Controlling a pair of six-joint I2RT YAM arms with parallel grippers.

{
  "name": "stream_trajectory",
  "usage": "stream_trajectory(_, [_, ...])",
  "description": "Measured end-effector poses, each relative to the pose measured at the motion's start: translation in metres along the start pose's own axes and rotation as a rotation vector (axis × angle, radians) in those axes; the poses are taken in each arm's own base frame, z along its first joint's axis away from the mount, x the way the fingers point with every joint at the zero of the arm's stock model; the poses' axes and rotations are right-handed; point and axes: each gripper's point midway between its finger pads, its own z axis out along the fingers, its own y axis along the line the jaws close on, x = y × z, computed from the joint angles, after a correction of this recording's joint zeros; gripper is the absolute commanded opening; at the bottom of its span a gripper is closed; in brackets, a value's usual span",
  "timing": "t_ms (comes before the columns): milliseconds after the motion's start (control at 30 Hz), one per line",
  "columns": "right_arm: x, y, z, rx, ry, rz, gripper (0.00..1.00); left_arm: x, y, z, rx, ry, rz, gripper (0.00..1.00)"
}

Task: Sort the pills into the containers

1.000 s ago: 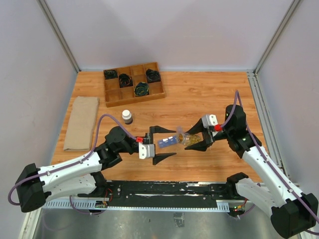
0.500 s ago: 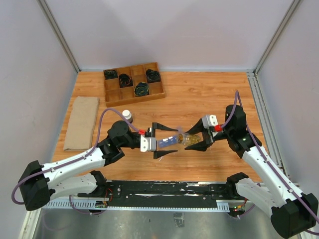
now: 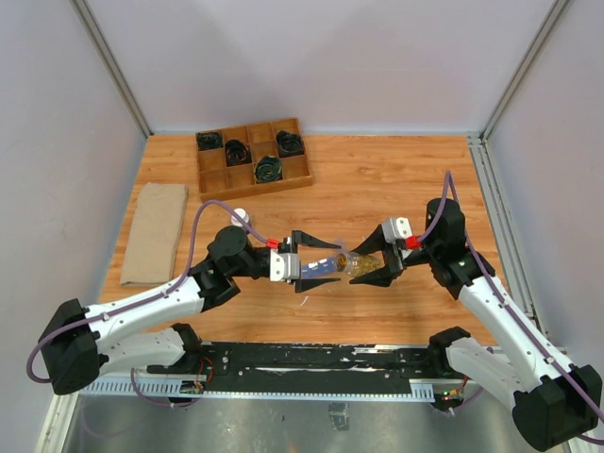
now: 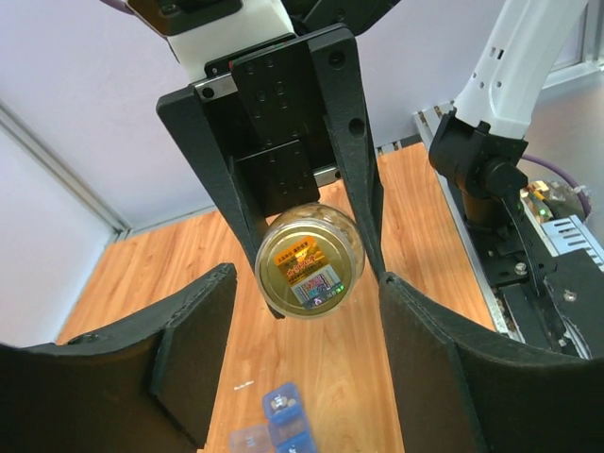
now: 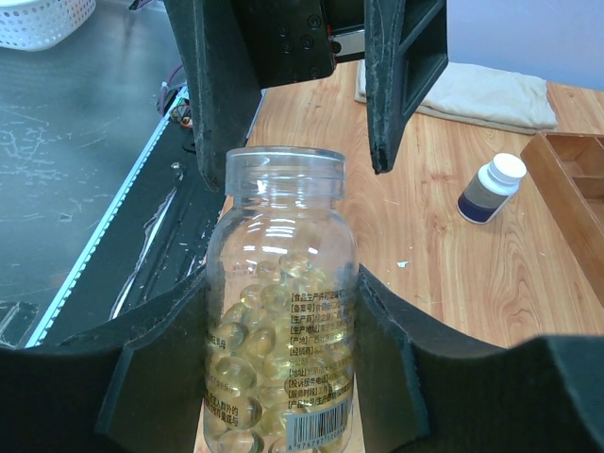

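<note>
right jaws clamp pill vial [image 5: 279, 283]; left jaws apart facing it, blue organizer [image 4: 281, 417] below, dark bottle [image 5: 491, 187] nearby.

Print and barcodes on the pill vial [image 5: 279, 311] and its gold sticker [image 4: 310, 274] are illegible.

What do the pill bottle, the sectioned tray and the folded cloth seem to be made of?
Pill bottle: clear glossy plastic, probably; capsules show through and highlights glint, though glass is possible.
Sectioned tray: wood, by its brown matt dividers.
Folded cloth: soft beige fabric, matt, with limp edges.
</note>
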Motion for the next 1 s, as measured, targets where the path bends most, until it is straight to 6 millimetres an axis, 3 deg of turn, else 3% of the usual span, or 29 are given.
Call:
stream_trajectory(367, [0.0001,0.0,0.0,0.0,0.0,0.0,0.0,-0.0021,0.0037,0.0059,0.003,-0.006,-0.019,0.56])
stream_trajectory(1000, [0.0,0.0,0.0,0.0,0.0,0.0,0.0,0.0012,0.0015,0.0072,0.013,-0.001,-0.038,0.57])
